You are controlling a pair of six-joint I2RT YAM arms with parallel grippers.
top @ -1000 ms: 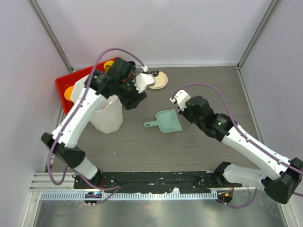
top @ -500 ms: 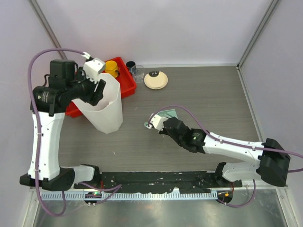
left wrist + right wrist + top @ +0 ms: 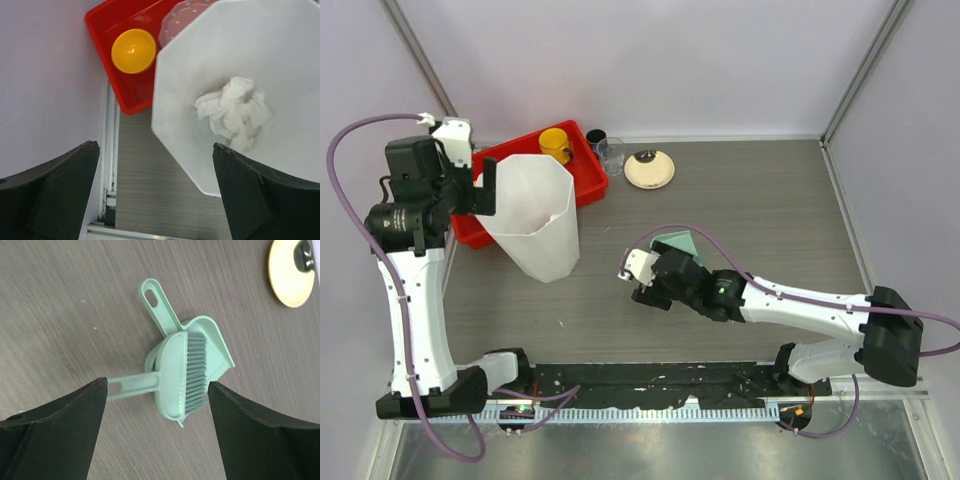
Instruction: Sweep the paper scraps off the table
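Paper scraps [image 3: 234, 112]: crumpled white wads, heaped together at the bottom of the white bin [image 3: 535, 235]; none seen on the table [image 3: 770, 210] in any view.
Left gripper [image 3: 152, 160]: jaws spread wide, holding nothing, hanging above the bin's left rim.
Red tray [image 3: 125, 92]: behind the bin, touching it or just beside it, cannot tell which; yellow cup [image 3: 133, 50] inside.
Brush [image 3: 185, 372]: rests across the dustpan [image 3: 212, 342], both flat on the table near its middle.
Right gripper [image 3: 157, 390]: jaws apart, empty, directly above the brush handle; no contact visible.
Plate [image 3: 649, 169]: far side of the table, well apart from both arms.
Step in hand: judged to be letting go and clearing off; the sweeping looks complete.
Method, left: draw up and away from the bin with the fingers kept off the rim; the bin is tall, looks light, and could tip.
Method, right: rise straight up before swinging aside, so no finger catches the handle and drags the brush off the dustpan.
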